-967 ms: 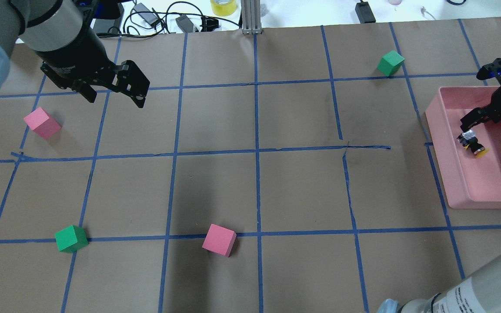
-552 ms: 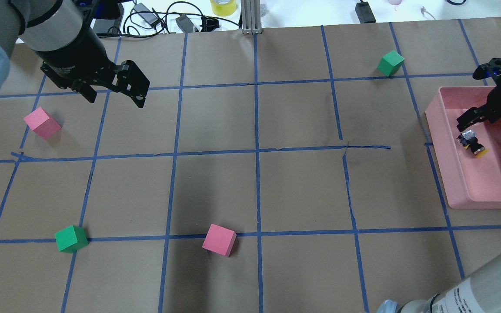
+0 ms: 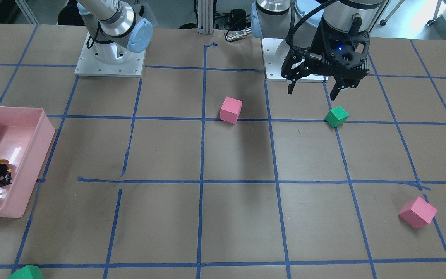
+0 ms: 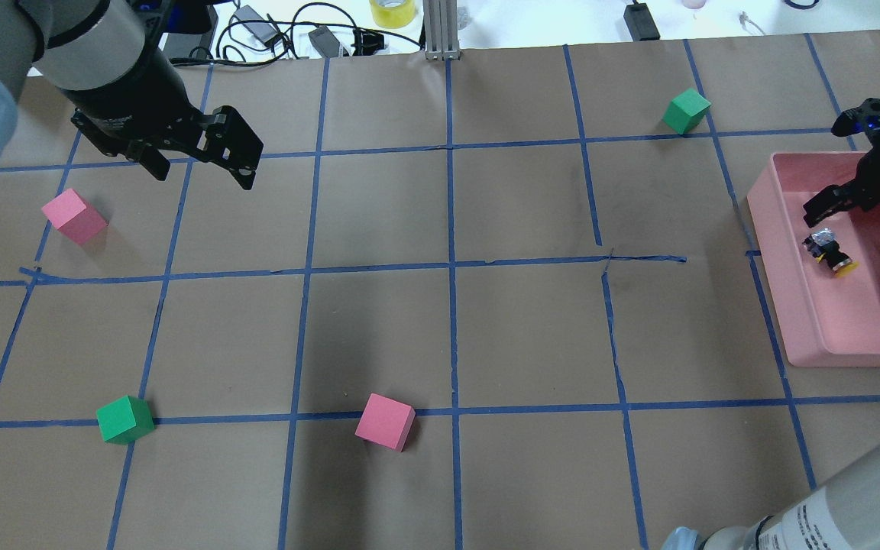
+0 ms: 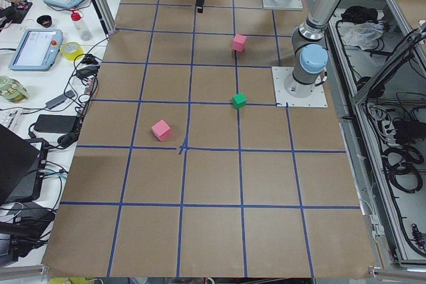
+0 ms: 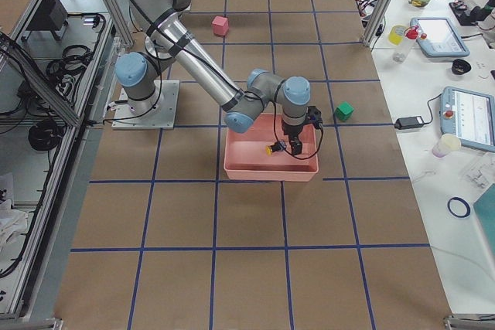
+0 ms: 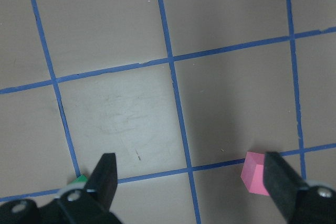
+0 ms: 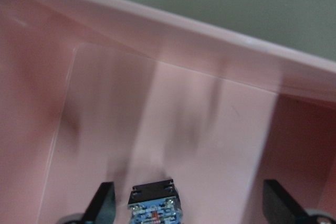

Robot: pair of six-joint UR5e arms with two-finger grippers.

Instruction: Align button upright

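Observation:
The button (image 4: 829, 254) lies on its side in the pink tray (image 4: 772, 252), yellow cap toward the near right, metallic base toward my right gripper (image 4: 826, 208). That gripper is open and hovers just behind the base, not touching it. In the right wrist view the button's base (image 8: 154, 205) shows at the bottom edge between the spread fingers (image 8: 102, 203), left of centre. My left gripper (image 4: 199, 169) is open and empty, high above the table's far left; its wrist view shows the fingers (image 7: 105, 177) spread wide over paper with a pink and a green cube in sight.
A pink cube (image 4: 73, 215) and a green cube (image 4: 125, 418) sit at the left, another pink cube (image 4: 385, 421) near the front middle, and a green cube (image 4: 686, 110) behind the tray. Blue tape lines grid the brown paper. Cables lie past the far edge.
My right gripper has drawn back a little from the button's base, toward the tray's far side. The button stays lying on its side. The left arm has not moved.

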